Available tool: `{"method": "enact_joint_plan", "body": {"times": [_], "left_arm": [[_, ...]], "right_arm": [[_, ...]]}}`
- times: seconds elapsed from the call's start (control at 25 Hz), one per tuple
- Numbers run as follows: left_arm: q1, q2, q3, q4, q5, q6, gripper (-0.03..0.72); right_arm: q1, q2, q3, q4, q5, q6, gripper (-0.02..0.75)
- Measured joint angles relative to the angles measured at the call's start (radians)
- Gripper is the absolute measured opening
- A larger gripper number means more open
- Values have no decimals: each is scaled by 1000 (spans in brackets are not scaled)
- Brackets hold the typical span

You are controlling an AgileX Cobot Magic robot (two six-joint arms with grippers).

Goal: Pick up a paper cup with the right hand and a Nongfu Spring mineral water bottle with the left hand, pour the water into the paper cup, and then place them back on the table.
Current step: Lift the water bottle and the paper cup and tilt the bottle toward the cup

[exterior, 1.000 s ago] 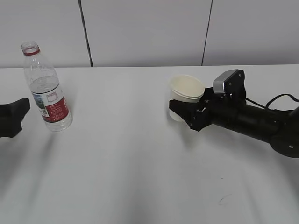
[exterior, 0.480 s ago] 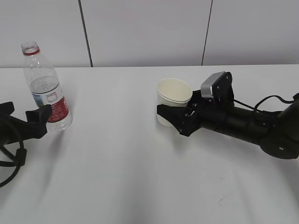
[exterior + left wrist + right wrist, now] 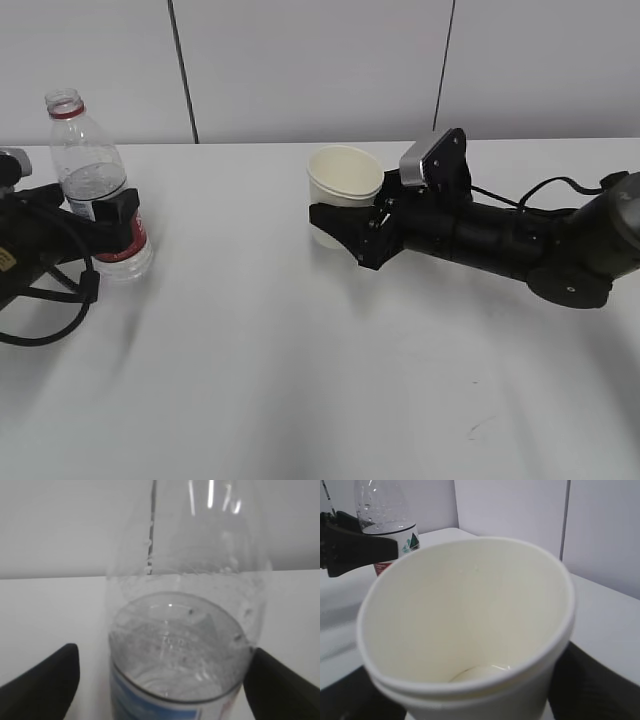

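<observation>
Gripping the small cream-white tapered paper cup low on its wall, the black right hand gripper stood pinched on it near mid-table, the cup tilted slightly and seemingly just clear of the plain white matte tabletop; the right wrist view showed the cup empty, its bare base visible. Farther left, the black left hand gripper sat spread about the tall clear plastic Nongfu Spring mineral water bottle, which stood upright, uncapped, toward the back of the table; in the left wrist view both dark fingertips flanked the bottle with white table visible between the left one and the wall, so the jaws were judged not yet closed. The clear water filled roughly the lower half. Risks judged from here: a closure at label height on thin plastic could deform the wall and push water toward the open neck; an off-centre closure could topple the bottle; excess pinch could crush the cup.
</observation>
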Motion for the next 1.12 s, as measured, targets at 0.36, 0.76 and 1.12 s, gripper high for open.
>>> {"method": "enact_joint_plan", "body": {"times": [0.36, 0.76, 1.12], "left_arm": [[0, 77, -107, 32, 39, -16, 596], [0, 85, -122, 32, 85, -34, 489], [0, 85, -122, 43, 79, -34, 382]], "right_arm": [[9, 0, -2, -4, 16, 3, 543], [9, 0, -4, -4, 21, 5, 542], [9, 0, -4, -4, 21, 6, 542]]}}
